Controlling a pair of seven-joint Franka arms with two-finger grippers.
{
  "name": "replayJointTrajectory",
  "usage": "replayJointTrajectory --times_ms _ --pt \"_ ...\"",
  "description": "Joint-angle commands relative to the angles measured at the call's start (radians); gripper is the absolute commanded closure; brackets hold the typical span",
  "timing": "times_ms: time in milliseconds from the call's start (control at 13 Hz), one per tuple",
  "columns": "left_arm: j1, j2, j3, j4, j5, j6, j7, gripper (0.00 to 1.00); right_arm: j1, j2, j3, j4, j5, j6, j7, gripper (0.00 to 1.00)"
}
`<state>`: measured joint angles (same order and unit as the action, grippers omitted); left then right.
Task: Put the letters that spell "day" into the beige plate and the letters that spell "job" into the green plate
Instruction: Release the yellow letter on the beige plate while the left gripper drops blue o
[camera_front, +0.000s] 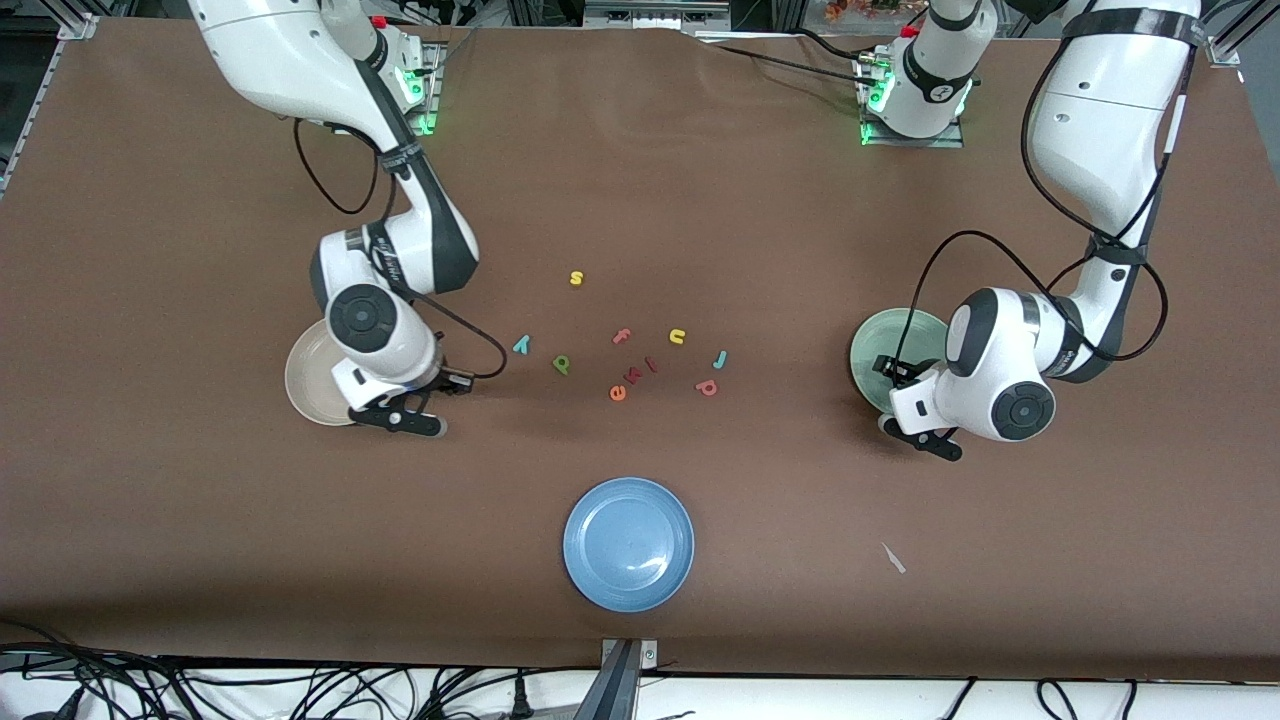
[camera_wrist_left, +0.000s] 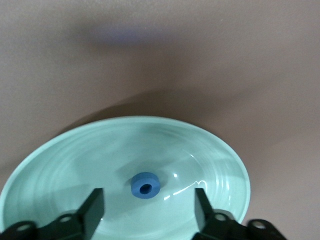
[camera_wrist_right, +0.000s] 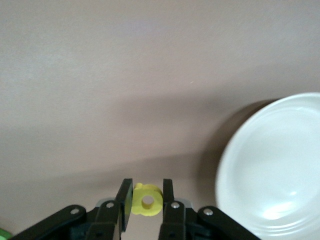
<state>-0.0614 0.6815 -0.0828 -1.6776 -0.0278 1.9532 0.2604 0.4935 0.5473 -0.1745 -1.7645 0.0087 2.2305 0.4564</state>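
Currently the left gripper (camera_wrist_left: 145, 210) is hanging over the green plate (camera_front: 872, 347) at the left arm's end of the table with its jaws standing apart and empty. The dark blue o (camera_wrist_left: 145, 184) is lying flat in that plate, directly under the gap, which suggests a release position chosen so the letter lands well inside the rim.

The right gripper (camera_wrist_right: 147, 200) is clamping the yellow round-bodied letter (camera_wrist_right: 147, 201) between its fingertips and is hanging just beside the beige plate (camera_front: 305, 378), over bare table at the plate's edge (not yet over the dish, so opening now would likely miss).

The teal y (camera_front: 521, 344) and green d (camera_front: 562, 364) are lying nearer the beige plate; the light blue j (camera_front: 719, 359) and salmon b (camera_front: 707, 387) are lying toward the green plate.
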Motion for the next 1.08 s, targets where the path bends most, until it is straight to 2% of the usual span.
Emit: replayJointTrajectory --times_ms 0,154,308,462,615,692,846,923,1000 --pt "-0.006 -0.039 -0.014 0.009 0.031 -0.014 0.003 0.0 0.004 -0.113 -0.02 -0.168 -0.009 0.122 -0.108 0.87" --pt "-0.006 -0.075 -0.034 0.012 0.031 -0.019 0.003 0.0 0.004 -0.185 -0.065 -0.31 -0.007 0.259 -0.256 0.87" --pt "-0.009 -0.108 -0.04 0.013 0.031 -0.022 0.002 0.0 0.002 -0.191 -0.105 -0.38 -0.003 0.34 -0.385 0.87" --pt "-0.017 -0.132 -0.08 0.015 0.029 -0.019 -0.025 0.0 -0.001 -0.19 -0.12 -0.424 -0.003 0.411 -0.499 0.87" --pt "-0.041 -0.148 -0.106 0.015 0.031 -0.019 -0.117 0.0 -0.003 -0.19 -0.138 -0.424 -0.001 0.41 -0.557 0.85" --pt "-0.055 -0.148 -0.11 0.013 0.031 -0.016 -0.154 0.0 -0.003 -0.19 -0.138 -0.428 0.0 0.41 -0.564 0.74" --pt "-0.09 -0.146 -0.112 0.012 0.029 -0.01 -0.231 0.0 -0.004 -0.19 -0.14 -0.431 0.002 0.397 -0.564 0.39" --pt "-0.109 -0.143 -0.118 0.01 0.022 -0.002 -0.283 0.0 -0.007 -0.19 -0.141 -0.431 0.007 0.382 -0.559 0.0" --pt "-0.141 -0.143 -0.121 0.004 0.023 0.016 -0.362 0.0 -0.01 -0.19 -0.141 -0.421 0.031 0.344 -0.559 0.0"
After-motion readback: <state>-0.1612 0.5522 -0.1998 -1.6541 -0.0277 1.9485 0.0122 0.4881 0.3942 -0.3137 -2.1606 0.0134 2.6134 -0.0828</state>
